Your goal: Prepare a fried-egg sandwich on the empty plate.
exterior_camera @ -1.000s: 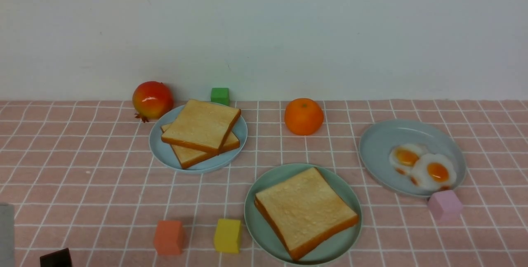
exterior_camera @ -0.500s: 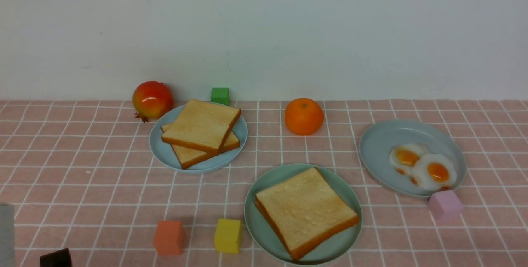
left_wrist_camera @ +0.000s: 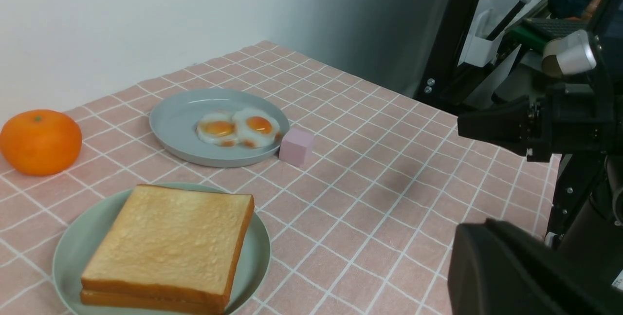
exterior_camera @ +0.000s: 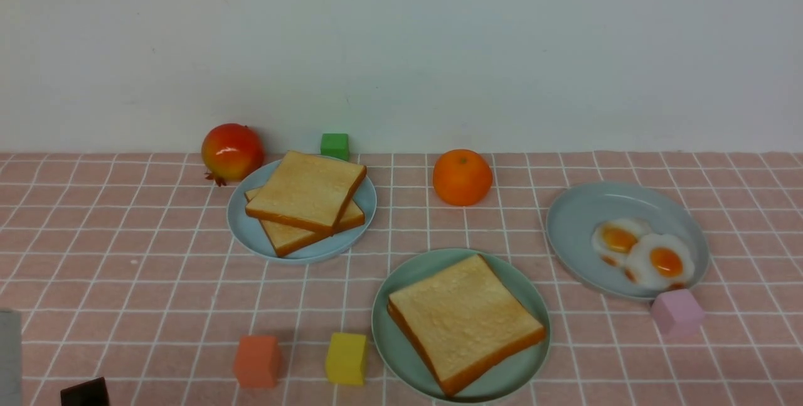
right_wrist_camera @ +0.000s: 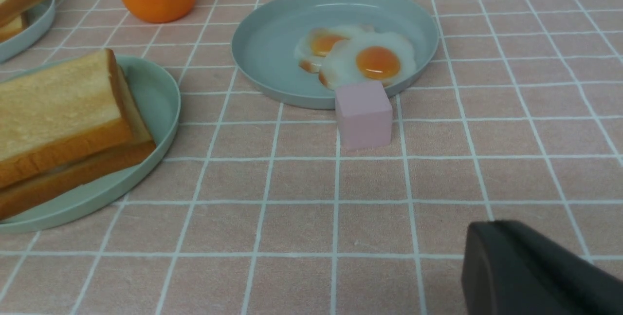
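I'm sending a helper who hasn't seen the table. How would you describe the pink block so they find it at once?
Find the grey-blue plate holding two fried eggs on the right of the checked pink cloth. The pink block sits touching its near rim. It is the only pale pink cube; the orange, yellow and green ones sit far to the left.

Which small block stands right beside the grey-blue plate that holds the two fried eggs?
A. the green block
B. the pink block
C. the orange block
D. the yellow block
B. The pink block stands at the near rim of the grey-blue plate with the two fried eggs; the right wrist view shows the same block against that rim.
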Motion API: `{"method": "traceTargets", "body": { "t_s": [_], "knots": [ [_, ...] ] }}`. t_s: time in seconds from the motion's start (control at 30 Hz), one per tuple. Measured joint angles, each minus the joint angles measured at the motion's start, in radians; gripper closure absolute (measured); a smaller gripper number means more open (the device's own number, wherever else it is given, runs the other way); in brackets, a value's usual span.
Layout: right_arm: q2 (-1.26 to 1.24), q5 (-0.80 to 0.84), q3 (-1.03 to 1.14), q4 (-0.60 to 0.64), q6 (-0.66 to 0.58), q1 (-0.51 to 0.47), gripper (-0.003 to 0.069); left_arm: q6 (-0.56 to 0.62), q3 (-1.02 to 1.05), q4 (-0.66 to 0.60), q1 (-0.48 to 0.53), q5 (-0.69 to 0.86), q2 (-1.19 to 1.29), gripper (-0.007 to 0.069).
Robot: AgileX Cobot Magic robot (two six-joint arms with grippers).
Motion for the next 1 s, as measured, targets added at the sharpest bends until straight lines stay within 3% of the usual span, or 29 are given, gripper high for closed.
{"method": "traceTargets", "body": {
  "t_s": [0.13, 0.23, 0.3, 0.4, 0.6, 0.7, 0.8, 0.87, 1.0],
  "knots": [
    [0.0, 0.0, 0.0, 0.005, 0.0, 0.0, 0.0655, 0.001, 0.0, -0.028, 0.022, 0.035, -0.004, 0.0594],
    [0.0, 0.0, 0.0, 0.0, 0.0, 0.0, 0.0655, 0.005, 0.002, -0.143, 0.112, 0.079, -0.031, 0.0612],
    [0.0, 0.0, 0.0, 0.0, 0.0, 0.0, 0.0652, 0.036, 0.029, -0.216, 0.248, 0.09, -0.098, 0.0612],
    [0.0, 0.0, 0.0, 0.0, 0.0, 0.0, 0.065, 0.097, 0.073, -0.25, 0.367, 0.072, -0.179, 0.0612],
    [0.0, 0.0, 0.0, 0.005, 0.0, 0.0, 0.0648, 0.339, 0.252, -0.436, 0.709, 0.04, -0.445, 0.0612],
    [0.0, 0.0, 0.0, 0.0, 0.0, 0.0, 0.0648, 0.405, 0.304, -0.492, 0.791, 0.056, -0.515, 0.0612],
    [0.0, 0.0, 0.0, 0.0, 0.0, 0.0, 0.0645, 0.445, 0.34, -0.555, 0.882, 0.133, -0.54, 0.0612],
    [0.0, 0.0, 0.0, 0.0, 0.0, 0.0, 0.0643, 0.448, 0.343, -0.578, 0.934, 0.284, -0.542, 0.0612],
    [0.0, 0.0, 0.0, 0.0, 0.0, 0.0, 0.064, 0.404, 0.339, -0.577, 0.955, 0.413, -0.542, 0.0612]
  ]
}}
